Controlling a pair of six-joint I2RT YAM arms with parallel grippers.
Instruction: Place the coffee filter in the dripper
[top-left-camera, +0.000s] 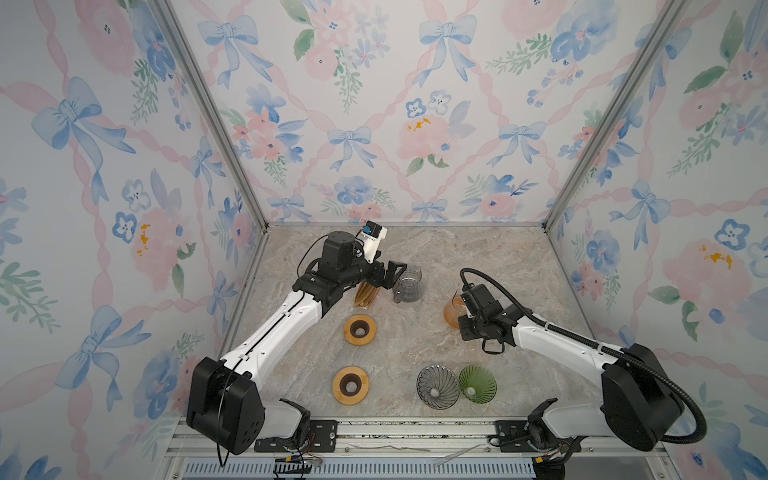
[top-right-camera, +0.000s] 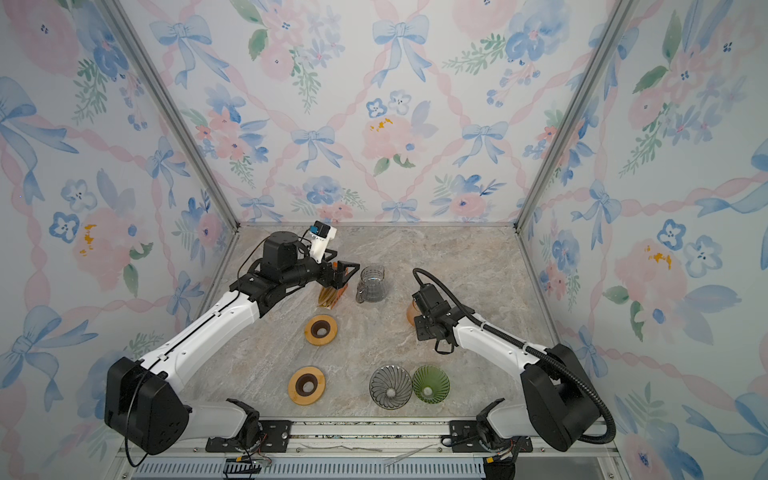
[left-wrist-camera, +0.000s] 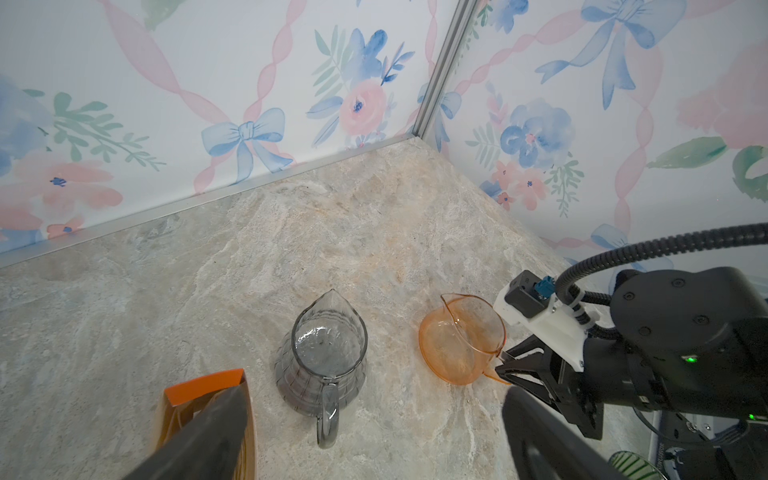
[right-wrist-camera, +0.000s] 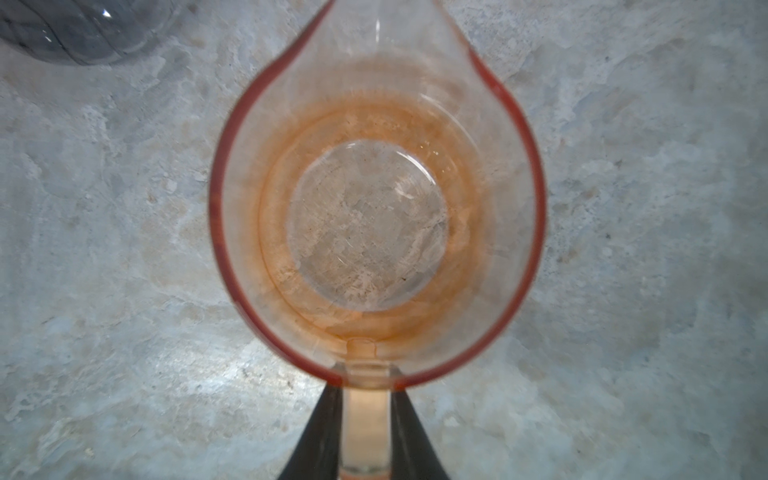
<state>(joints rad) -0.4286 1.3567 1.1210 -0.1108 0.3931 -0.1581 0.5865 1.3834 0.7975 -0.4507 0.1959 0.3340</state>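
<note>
The coffee filters, brown papers in a clear bag with an orange top (top-left-camera: 365, 296) (left-wrist-camera: 203, 384), stand at the back left. My left gripper (top-left-camera: 388, 276) (left-wrist-camera: 372, 399) hangs open over them; one finger (left-wrist-camera: 199, 432) covers part of the bag, and nothing is between the fingers. Two glass drippers lie at the front, a grey dripper (top-left-camera: 437, 386) and a green dripper (top-left-camera: 477, 383), both without a filter. My right gripper (right-wrist-camera: 365, 395) is shut on the handle of an orange carafe (right-wrist-camera: 374, 199) (top-left-camera: 452, 312), which stands on the table.
A grey glass carafe (top-left-camera: 408, 284) (left-wrist-camera: 322, 353) stands just right of the filter bag, close to my left fingers. Two wooden rings (top-left-camera: 360, 329) (top-left-camera: 351, 385) lie left of centre. Walls close in the marble table (top-left-camera: 478, 257) on three sides.
</note>
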